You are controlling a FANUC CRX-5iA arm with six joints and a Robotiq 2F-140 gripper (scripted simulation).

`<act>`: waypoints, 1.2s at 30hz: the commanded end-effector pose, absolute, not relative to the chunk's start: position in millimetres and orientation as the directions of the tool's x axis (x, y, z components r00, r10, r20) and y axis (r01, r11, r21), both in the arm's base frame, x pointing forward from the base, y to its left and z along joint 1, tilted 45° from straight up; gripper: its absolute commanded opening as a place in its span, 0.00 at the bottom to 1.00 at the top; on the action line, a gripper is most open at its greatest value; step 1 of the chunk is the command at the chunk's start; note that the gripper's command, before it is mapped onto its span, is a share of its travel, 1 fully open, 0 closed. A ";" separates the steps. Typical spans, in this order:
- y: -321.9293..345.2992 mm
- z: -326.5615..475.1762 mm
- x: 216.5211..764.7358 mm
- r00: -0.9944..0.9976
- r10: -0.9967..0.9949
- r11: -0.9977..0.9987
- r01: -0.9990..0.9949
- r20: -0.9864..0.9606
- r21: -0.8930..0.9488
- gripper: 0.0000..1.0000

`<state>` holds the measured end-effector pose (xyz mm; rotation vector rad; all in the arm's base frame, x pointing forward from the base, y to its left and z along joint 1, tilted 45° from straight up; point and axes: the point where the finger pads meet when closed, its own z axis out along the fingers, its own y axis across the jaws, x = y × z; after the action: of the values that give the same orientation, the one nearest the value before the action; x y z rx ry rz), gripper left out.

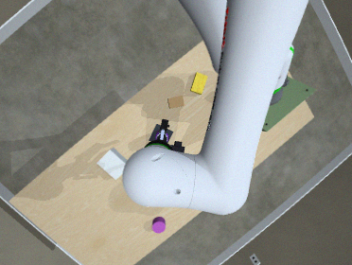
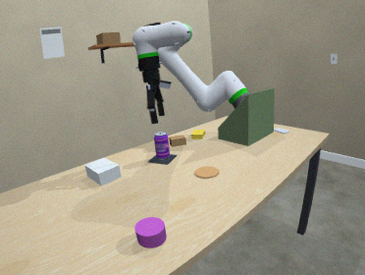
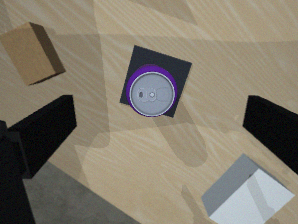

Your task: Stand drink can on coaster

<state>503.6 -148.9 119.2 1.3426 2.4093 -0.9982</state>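
Observation:
The purple drink can (image 2: 161,144) stands upright on a dark square coaster (image 2: 162,159), left of the table's middle. In the wrist view I look straight down on its silver top (image 3: 151,94) and on the square coaster. The round cork coaster (image 2: 206,172) lies flat and bare on the table, to the right of the can and nearer the front edge. My gripper (image 2: 156,110) hangs well above the can, pointing down, open and empty. Its two dark fingers frame the wrist view (image 3: 160,119). In the overhead view the arm hides the cork coaster.
A white box (image 2: 103,171) sits left of the can, a purple puck (image 2: 150,232) near the front edge. A brown block (image 2: 178,140) and a yellow block (image 2: 198,134) lie behind the can. The green pedestal (image 2: 247,119) holds the arm's base. A wall shelf (image 2: 109,41) carries a box.

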 end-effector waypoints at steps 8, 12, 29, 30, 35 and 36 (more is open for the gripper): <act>-168.0 101.5 496.4 -0.584 0.620 0.359 0.804 -0.523 -0.474 1.00; -218.4 51.6 488.8 -0.582 0.620 0.355 0.806 -0.526 -0.473 1.00; -223.5 46.3 487.9 -0.582 0.620 0.355 0.806 -0.526 -0.473 0.10; -223.5 46.3 487.9 -0.582 0.620 0.355 0.806 -0.526 -0.473 0.10; -223.5 46.3 487.9 -0.582 0.620 0.355 0.806 -0.526 -0.473 0.10; -223.5 46.3 487.9 -0.582 0.620 0.355 0.806 -0.526 -0.473 0.10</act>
<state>487.4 -223.9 45.9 1.2763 2.3639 -1.0498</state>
